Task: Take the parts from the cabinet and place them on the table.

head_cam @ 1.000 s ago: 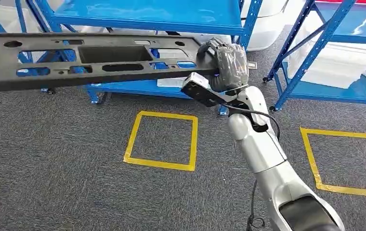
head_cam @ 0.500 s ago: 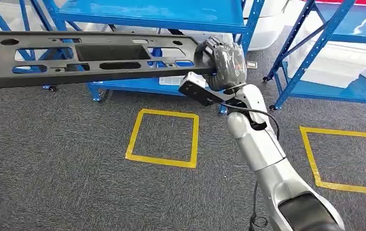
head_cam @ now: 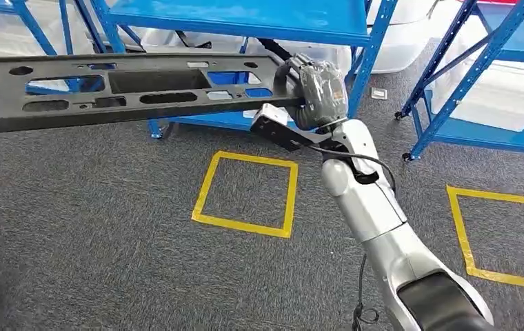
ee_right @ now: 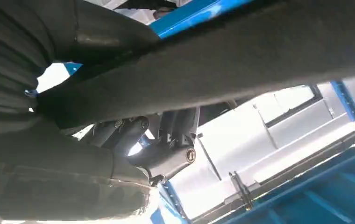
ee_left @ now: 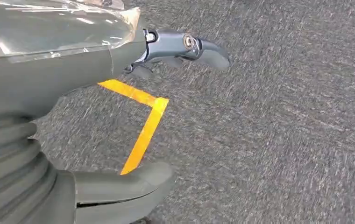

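**Long black panel held out from the blue rack**

Grey carpet [head_cam: 107, 227] spreads under me, marked with a yellow tape square [head_cam: 245, 195], which I take as my landmark. Beyond the square stands a blue shelving rack [head_cam: 245, 17], and a second blue rack [head_cam: 494, 83] stands off to the square's right, with another yellow tape outline [head_cam: 500, 234] on the carpet before it.

My right hand [head_cam: 314, 93] is above the square's far right corner, fingers wrapped round the end of a long black perforated panel [head_cam: 107, 89]. From my grip the panel runs left, roughly level, hanging in the air between the square and the rack, clear of the carpet.

My left hand [ee_left: 73, 93] hangs over the carpet beside a yellow tape corner [ee_left: 147, 116], fingers spread apart and holding nothing.
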